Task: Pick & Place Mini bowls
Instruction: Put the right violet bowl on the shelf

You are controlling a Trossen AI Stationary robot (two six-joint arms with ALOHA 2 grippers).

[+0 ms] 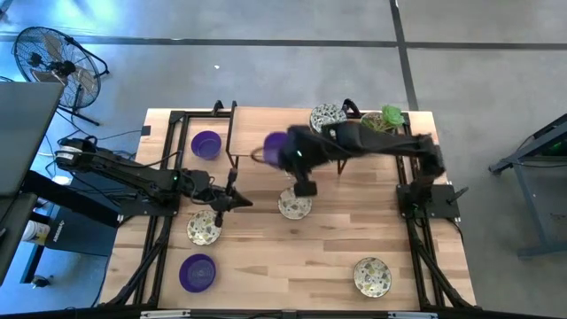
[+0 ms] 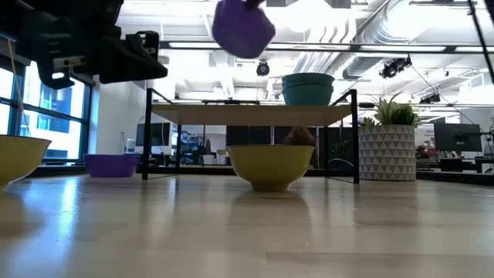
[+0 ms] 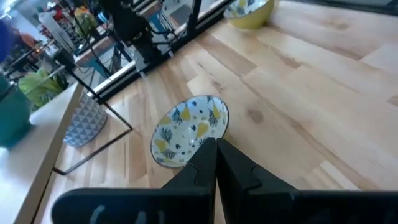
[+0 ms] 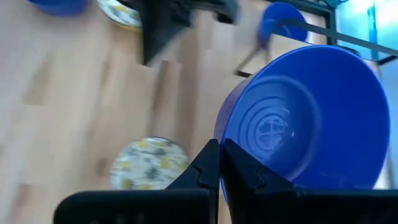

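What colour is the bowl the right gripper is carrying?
Solid purple bowl, pinched by the right gripper; clearest in the right wrist view.

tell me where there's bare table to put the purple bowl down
Bare wood lies at the front middle, between the front purple bowl and the front patterned bowl. It is crowded at the centre, where the right gripper, shut on the lifted purple bowl, hangs above the centre patterned bowl.

My high view looks straight down on the table; my low view sits at tabletop level, facing the room. Both share the middle bowl.
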